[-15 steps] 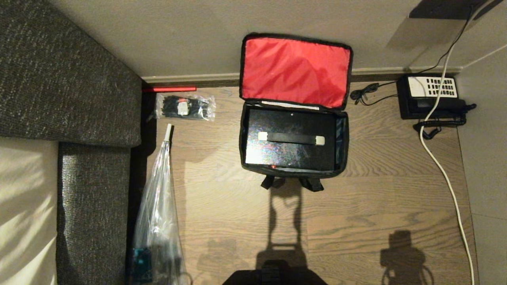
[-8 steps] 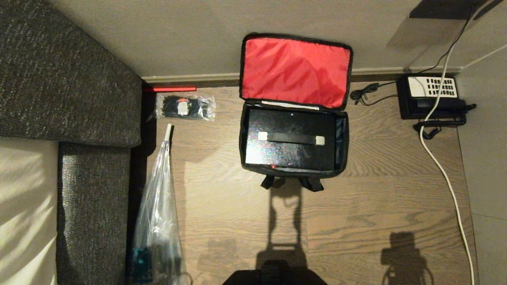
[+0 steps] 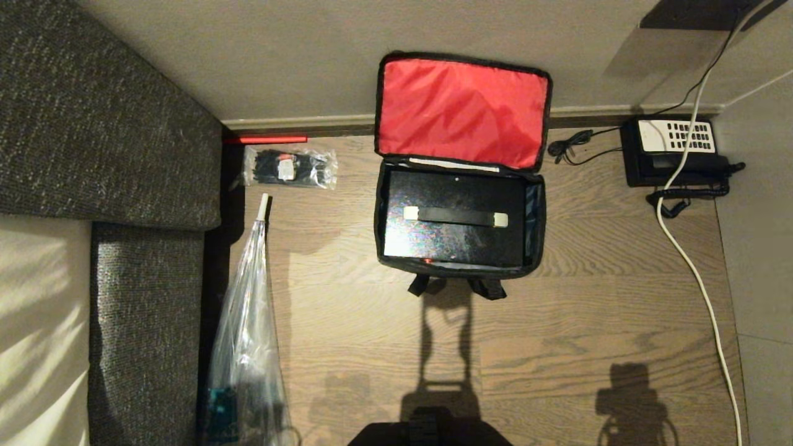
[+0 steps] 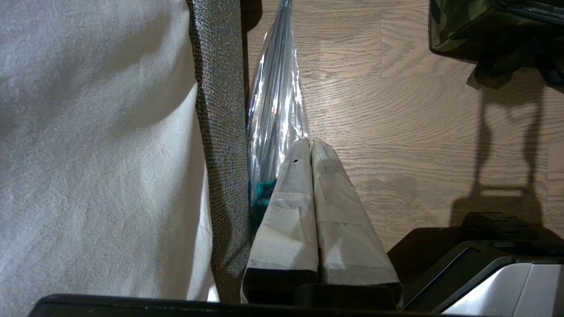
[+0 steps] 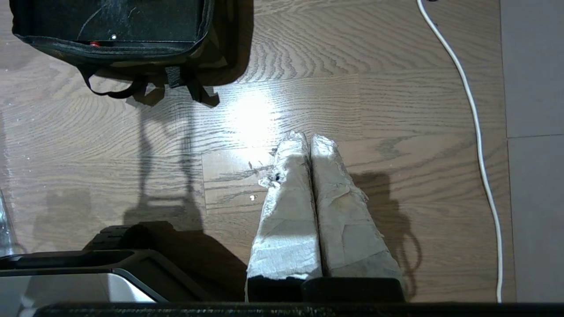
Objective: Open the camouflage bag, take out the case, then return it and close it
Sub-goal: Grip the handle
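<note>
Your camouflage bag (image 3: pixel 460 263) sits on the wood floor (image 3: pixel 557 347) against the wall, its red-lined lid (image 3: pixel 461 111) flipped up and back. The case (image 3: pixel 455 226) lies flat inside it, strap handle up. A black telephone (image 3: pixel 672 152) stands well to the bag's right, a sofa (image 3: pixel 105 124) to its left. Both grippers hang over the floor near the base — left gripper (image 4: pixel 310 145) and right gripper (image 5: pixel 309 138) each clenched, 2 fingers pressed together on nothing.

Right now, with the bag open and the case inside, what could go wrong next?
The case fills the camouflage bag snugly, so lifting it may drag the bag along. The red-lined lid leans on the wall and could flop shut. The white cable lies near the right gripper.
</note>
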You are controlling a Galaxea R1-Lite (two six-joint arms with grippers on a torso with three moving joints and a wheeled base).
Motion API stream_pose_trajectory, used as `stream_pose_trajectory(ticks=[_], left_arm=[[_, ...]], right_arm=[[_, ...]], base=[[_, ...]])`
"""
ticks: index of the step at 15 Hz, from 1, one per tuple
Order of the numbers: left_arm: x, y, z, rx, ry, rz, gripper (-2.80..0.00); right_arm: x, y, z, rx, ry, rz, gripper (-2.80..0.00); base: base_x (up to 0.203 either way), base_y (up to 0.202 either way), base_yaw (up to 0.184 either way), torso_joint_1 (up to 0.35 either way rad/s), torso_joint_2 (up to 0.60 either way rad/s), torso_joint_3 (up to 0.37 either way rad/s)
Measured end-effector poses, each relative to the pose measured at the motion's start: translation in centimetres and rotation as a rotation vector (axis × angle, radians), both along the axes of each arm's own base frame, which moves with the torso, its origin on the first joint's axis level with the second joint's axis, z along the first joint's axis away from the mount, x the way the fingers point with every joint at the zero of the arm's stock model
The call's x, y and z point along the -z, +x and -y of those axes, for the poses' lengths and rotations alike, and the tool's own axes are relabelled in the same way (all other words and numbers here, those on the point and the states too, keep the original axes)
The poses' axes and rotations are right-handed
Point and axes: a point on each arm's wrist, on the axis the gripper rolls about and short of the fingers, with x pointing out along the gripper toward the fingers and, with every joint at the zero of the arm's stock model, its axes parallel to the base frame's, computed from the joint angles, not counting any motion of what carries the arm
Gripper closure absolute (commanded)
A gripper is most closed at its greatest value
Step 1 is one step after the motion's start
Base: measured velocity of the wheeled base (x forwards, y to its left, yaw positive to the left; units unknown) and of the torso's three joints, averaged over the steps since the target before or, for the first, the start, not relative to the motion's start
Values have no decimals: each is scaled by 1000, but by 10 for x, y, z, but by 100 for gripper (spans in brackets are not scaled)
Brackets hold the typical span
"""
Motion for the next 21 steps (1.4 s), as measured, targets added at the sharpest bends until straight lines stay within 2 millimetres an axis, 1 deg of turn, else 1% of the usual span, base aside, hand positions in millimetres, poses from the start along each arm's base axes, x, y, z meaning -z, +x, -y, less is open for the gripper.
stream_pose_trajectory(ticks=[12, 15, 21], left_arm=[[0, 0, 0, 2, -3, -4, 0], [0, 0, 0, 2, 5, -4, 0], [0, 0, 0, 2, 0, -3, 0]], right_arm=[[0, 0, 0, -1, 0, -1, 0], [0, 0, 0, -1, 0, -2, 0], [0, 0, 0, 0, 0, -2, 0]], base=[[0, 0, 0, 0, 0, 0], [-90, 0, 2, 0, -1, 0], [0, 0, 0, 0, 0, 0]])
